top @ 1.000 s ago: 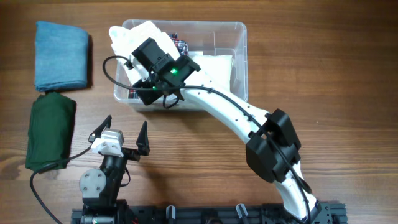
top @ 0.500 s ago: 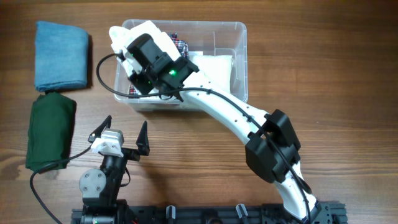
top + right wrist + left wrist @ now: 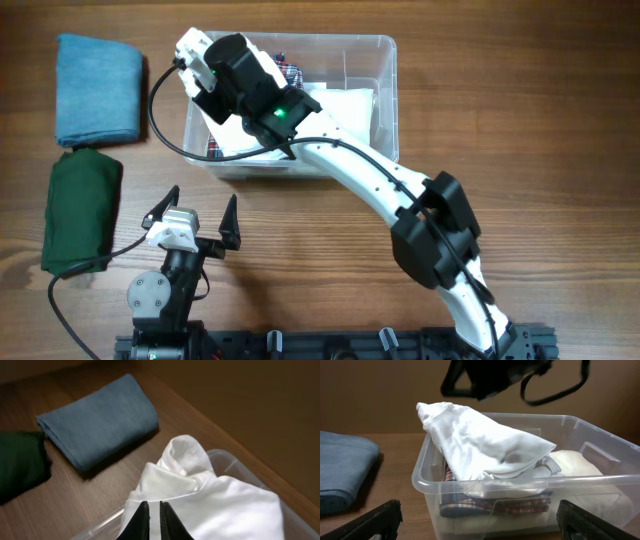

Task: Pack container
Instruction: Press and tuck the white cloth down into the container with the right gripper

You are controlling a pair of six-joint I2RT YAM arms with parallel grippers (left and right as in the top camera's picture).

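Poking above container (image 3: 600, 479) rim, white cloth (image 3: 480, 445), right tool (image 3: 154, 507) closed

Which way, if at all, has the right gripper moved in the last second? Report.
Yes. In the overhead view the right gripper shifted up and left, toward the container's far-left corner.

Overhead looks straight down; both wrist views close, sharing container (image 3: 485, 485).

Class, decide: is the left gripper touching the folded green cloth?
Apart. The overhead view shows a strip of bare table between the open left gripper and the green cloth.
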